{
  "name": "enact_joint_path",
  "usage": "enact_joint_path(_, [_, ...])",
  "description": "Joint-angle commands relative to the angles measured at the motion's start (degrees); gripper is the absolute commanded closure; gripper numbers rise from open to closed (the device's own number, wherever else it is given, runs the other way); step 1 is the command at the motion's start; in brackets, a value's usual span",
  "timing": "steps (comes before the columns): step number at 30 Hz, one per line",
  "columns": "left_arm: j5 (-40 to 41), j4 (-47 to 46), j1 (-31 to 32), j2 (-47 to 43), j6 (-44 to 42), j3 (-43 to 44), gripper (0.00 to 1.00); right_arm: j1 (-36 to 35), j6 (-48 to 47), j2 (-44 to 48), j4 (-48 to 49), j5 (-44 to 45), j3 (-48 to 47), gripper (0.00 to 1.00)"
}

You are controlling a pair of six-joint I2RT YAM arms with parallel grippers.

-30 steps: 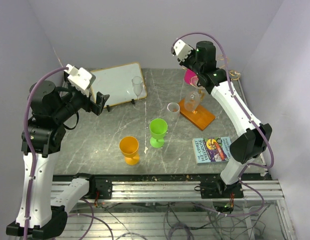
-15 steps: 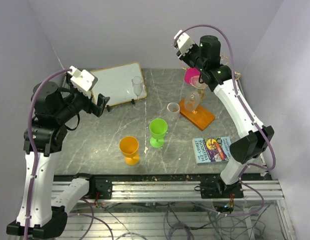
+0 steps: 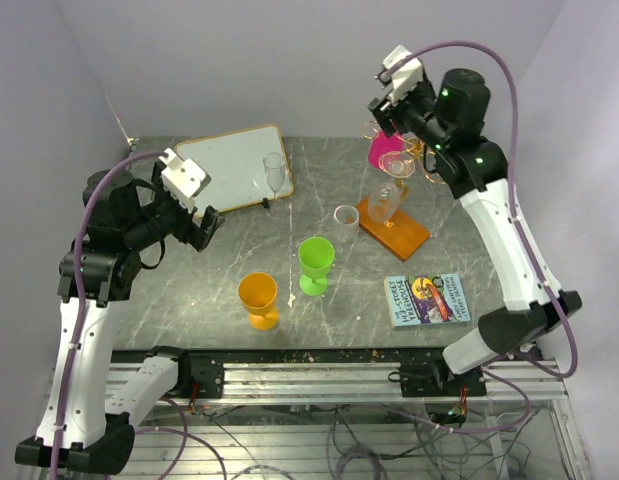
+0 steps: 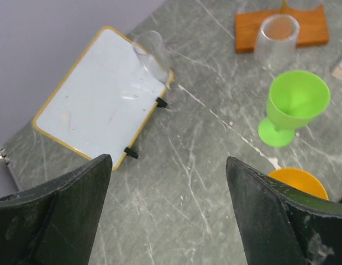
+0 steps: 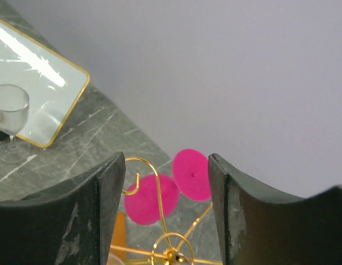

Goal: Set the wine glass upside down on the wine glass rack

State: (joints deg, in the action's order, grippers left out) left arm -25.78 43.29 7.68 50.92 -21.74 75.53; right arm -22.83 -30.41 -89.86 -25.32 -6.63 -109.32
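- Pink wine glass (image 5: 159, 197) hangs on a curled gold arm of the wine glass rack (image 3: 399, 230), foot uppermost as far as the wrist view shows; the angle is steep, so I would not swear it is seated.
- Right gripper (image 5: 164, 165) hovers above the rack with its jaws apart and nothing between them, so the placing step looks done, or all but done.
- Left gripper (image 4: 168, 165) is likewise spread and empty, held over the table (image 3: 189, 290) near the white board (image 4: 96, 102).
- If another glass is wanted, the clear wine glass (image 3: 276, 172) standing just beside the board is the likely one; it would need a grip on stem or bowl, then turning over.
- Room is tight at the rack: the back wall is near, the gold arms curl outward, and a clear cup (image 3: 346, 215) stands just beside the orange base.
- Green goblet (image 3: 316, 262), orange goblet (image 3: 259, 298) and a book (image 3: 426, 298) sit nearer the front, with bare stone between them and the board.
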Motion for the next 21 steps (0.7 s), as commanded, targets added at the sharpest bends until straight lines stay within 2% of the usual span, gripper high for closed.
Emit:
enact_joint_path(1, [-9.5, 9.3, -0.4, 1.5, -7.4, -0.4, 0.10, 2.7, 3.4, 5.0, -0.8, -3.6, 1.8, 0.35])
enact_joint_path(3, [-10.6, 14.2, 0.1, 3.5, -10.5, 0.1, 0.15, 5.0, 4.1, 6.4, -1.2, -5.5, 2.1, 0.28])
enact_joint_path(6, [-9.8, 17.9, 1.5, 4.2, -13.3, -0.8, 0.13, 8.6, 4.9, 8.6, -2.1, -8.4, 2.3, 0.08])
enact_joint_path(8, [-9.0, 17.8, 2.9, 3.4, -13.9, -2.8, 0.11, 11.1, 5.1, 9.6, -3.2, -10.4, 2.2, 0.01])
enact_joint_path(14, [-6.1, 17.1, 8.5, 2.7, -13.7, -8.6, 0.11, 15.3, 3.3, 12.2, -5.6, -13.5, 4.0, 0.00])
enact_joint_path(21, [-5.6, 14.5, 12.6, 5.1, -12.8, -11.3, 0.13, 18.2, 4.4, 13.4, -5.4, -16.9, 5.8, 0.00])
